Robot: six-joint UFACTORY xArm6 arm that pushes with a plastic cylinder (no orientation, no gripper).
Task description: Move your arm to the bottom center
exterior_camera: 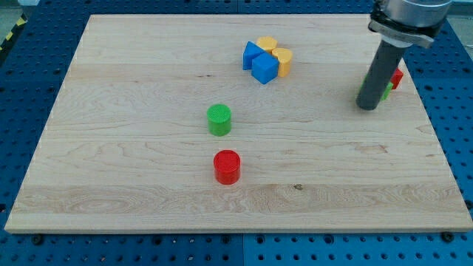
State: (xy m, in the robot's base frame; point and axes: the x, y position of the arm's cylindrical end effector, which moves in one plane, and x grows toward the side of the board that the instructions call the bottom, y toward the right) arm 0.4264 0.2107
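Camera view: no jaws, only my tip (367, 108), stiff dark rod, on slick wooden desk (133, 155), red cylinder block (228, 166) down-left.

Bright, even light falls from overhead on the pale wooden worktop (148, 162), with no glare or hot spots. Shadows are short and soft: a faint one hugs the base of the red cylinder (227, 166), another the green cylinder (219, 120). Focus is sharp across the frame; wood grain reads clearly. The board's edges look straight, undistorted.
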